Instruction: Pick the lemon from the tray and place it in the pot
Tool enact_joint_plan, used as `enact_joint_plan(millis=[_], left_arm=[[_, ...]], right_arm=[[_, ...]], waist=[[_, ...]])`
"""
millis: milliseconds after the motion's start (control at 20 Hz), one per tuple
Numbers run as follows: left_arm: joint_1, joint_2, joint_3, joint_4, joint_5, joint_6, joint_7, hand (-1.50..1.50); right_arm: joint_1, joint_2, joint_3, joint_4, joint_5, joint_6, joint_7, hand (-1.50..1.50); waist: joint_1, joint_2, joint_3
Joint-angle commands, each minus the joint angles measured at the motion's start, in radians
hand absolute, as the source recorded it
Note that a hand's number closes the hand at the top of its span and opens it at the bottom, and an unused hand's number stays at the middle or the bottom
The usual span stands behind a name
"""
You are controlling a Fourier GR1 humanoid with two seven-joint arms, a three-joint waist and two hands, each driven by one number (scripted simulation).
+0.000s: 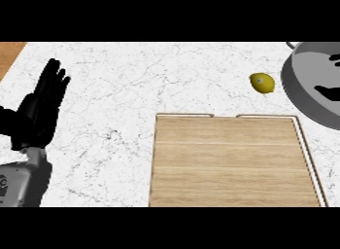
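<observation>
The yellow lemon (262,82) is off the wooden tray (230,160), beyond its far edge and just left of the grey pot (307,90) at the right edge. Whether it rests on the marble counter or hangs just above it I cannot tell. Only the black fingers and thumb of my right hand (335,93) show, spread apart over the pot's inside, clear of the lemon and holding nothing. My left hand (47,92) rests open at the left, fingers up, far from the lemon.
The tray fills the lower middle of the white marble counter (130,87) and carries nothing. A strip of wooden surface (2,58) shows at the top left corner. The pot is cut off by the right edge.
</observation>
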Motion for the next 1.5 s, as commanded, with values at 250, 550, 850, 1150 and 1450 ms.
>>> enact_joint_plan(millis=[250,550,850,1150,1450], left_arm=[[-0.012,-0.008,0.003,-0.001,-0.008,0.018,0.019,0.0],[-0.025,-0.002,0.011,-0.004,-0.002,0.006,0.007,0.0],[-0.039,0.022,0.036,0.021,0.011,-0.01,0.021,0.0],[-0.012,0.03,0.026,-0.057,0.021,-0.028,0.034,0.0],[0.016,0.0,0.021,0.009,-0.002,-0.013,-0.019,0.0]], right_arm=[[-0.057,-0.036,-0.203,0.075,-0.231,0.24,-0.178,-1.5],[-0.059,-0.163,-0.288,0.128,-0.314,0.394,-0.154,-1.5],[0.032,-0.232,-0.322,0.148,-0.348,0.491,-0.215,-1.5],[0.086,-0.314,-0.335,0.159,-0.358,0.576,-0.217,-1.5],[0.125,-0.33,-0.327,0.149,-0.353,0.614,-0.252,-1.5]], waist=[[-0.02,-0.004,0.001],[-0.017,0.001,0.001],[-0.023,0.002,0.002],[-0.005,-0.001,0.005],[-0.011,0.003,0.004]])
